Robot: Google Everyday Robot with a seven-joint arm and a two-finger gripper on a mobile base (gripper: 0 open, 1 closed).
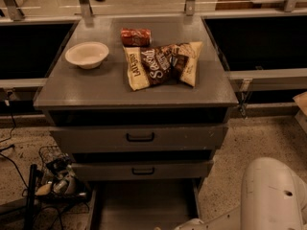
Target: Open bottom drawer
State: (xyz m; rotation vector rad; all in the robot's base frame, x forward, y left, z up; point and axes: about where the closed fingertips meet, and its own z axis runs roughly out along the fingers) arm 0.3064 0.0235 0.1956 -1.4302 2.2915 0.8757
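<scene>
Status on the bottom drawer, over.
Gripper at frame's bottom edge, over bottom drawer. Drawer pulled out, grey inside showing. Nothing seen blocking it.
</scene>
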